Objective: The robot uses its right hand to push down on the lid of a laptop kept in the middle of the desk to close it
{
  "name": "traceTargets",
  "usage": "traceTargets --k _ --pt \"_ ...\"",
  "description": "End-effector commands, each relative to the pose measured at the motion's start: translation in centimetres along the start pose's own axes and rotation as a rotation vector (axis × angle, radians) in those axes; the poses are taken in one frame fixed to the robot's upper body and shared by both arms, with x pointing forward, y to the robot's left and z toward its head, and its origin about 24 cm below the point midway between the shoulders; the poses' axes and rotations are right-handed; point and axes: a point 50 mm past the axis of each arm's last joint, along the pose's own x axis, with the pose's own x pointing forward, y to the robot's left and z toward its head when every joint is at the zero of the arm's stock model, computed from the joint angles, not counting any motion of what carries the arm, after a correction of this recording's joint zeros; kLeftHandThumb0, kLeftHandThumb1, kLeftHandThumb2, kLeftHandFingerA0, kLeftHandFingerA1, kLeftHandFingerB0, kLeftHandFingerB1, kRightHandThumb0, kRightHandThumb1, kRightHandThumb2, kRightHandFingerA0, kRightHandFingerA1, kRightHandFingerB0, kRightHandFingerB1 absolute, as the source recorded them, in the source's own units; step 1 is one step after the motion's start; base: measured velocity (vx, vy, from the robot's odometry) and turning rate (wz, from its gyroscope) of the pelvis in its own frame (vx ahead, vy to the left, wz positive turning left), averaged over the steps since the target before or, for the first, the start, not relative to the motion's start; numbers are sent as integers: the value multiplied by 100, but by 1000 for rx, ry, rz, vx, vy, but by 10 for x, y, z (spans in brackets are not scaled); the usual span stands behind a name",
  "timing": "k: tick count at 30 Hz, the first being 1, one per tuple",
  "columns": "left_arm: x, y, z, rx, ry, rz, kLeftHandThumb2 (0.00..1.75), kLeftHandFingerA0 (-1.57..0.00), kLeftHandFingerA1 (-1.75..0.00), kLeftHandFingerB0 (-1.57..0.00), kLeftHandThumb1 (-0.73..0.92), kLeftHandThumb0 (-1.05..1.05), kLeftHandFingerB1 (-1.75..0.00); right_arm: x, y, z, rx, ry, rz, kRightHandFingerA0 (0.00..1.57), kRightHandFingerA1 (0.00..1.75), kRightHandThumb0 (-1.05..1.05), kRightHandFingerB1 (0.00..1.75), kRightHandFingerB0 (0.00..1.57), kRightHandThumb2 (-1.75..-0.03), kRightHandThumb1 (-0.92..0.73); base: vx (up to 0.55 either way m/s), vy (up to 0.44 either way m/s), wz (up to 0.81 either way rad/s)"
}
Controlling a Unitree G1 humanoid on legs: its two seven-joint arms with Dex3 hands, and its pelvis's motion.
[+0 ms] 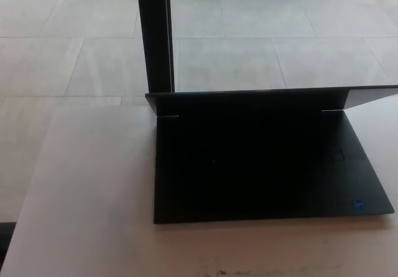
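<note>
A black laptop (267,171) stands open in the middle of the white desk (93,183). Its lid (261,99) leans back at the far edge of the base, seen nearly edge-on as a thin dark band. The base is dark, and a small blue sticker (359,206) sits at its near right corner. Neither of my hands shows in the head view.
A black vertical post (155,34) rises behind the laptop's left rear corner. Pale tiled floor (280,40) lies beyond the desk. The desk's left edge runs diagonally at picture left, with a dark object (5,239) at the bottom left corner.
</note>
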Motion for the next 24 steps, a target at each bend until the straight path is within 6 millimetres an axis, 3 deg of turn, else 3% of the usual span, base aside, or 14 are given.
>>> traceTargets --k 1,2,3,8,9,11,13,14,15,16,18,21,22,24 --pt "-3 54 42 -624 -262 93 78 -11 -93 0 75 -105 -140 -11 -97 117 876 -543 -131 20 121 -93 85 8 -67 -90 0 0 0" --pt "-3 54 42 -623 -264 89 78 -9 -97 0 75 -105 -141 -13 -96 134 878 -589 -131 32 125 -92 85 17 -68 -89 0 0 0" --pt "-3 54 42 -619 -265 86 77 -13 -99 0 77 -105 -142 -19 -95 164 875 -677 -121 24 123 -93 84 16 -67 -88 0 0 0" --pt "-4 56 40 -624 -267 83 78 -10 -96 0 75 -105 -140 -40 -84 229 727 -862 -39 26 96 -99 67 22 -77 -76 0 0 0" --pt "-4 56 41 -618 -268 91 78 -12 -96 0 76 -105 -139 -62 -65 279 584 -998 54 45 89 -91 62 34 -66 -86 0 0 0" --pt "-4 56 42 -623 -272 92 78 -11 -96 0 76 -105 -139 -72 -55 295 535 -1056 93 50 83 -90 59 37 -66 -87 -1 2 -3" --pt "-5 56 41 -622 -280 92 78 -11 -98 0 77 -105 -141 -98 -22 331 352 -1166 151 47 64 -91 48 41 -66 -87 0 0 0" --pt "-5 57 40 -623 -281 93 77 -11 -97 0 77 -105 -142 -104 -12 339 284 -1203 192 35 66 -91 50 33 -67 -90 0 0 0" --pt "-5 57 40 -636 -284 87 77 -10 -96 0 77 -105 -140 -109 0 346 236 -1223 215 32 61 -96 47 30 -82 -75 0 0 0" --pt "-5 57 40 -636 -283 87 77 -10 -95 0 77 -105 -140 -112 5 349 211 -1227 221 28 55 -90 40 28 -68 -91 0 0 0" --pt "-5 58 40 -638 -276 87 78 -10 -93 0 76 -105 -136 -121 22 358 120 -1268 258 25 50 -90 35 24 -68 -91 0 0 0" --pt "-4 57 40 -645 -279 86 78 -10 -94 0 77 -105 -137 -132 45 367 46 -1295 294 28 45 -89 32 27 -68 -90 -4 0 2" --pt "-4 57 40 -646 -279 86 78 -10 -96 0 76 -105 -140 -140 67 372 -52 -1338 337 29 45 -95 33 23 -82 -77 0 0 0" --pt "-4 57 40 -639 -278 89 78 -11 -96 0 77 -105 -140 -147 88 374 -159 -1364 378 30 41 -88 28 25 -68 -90 -9 0 3"
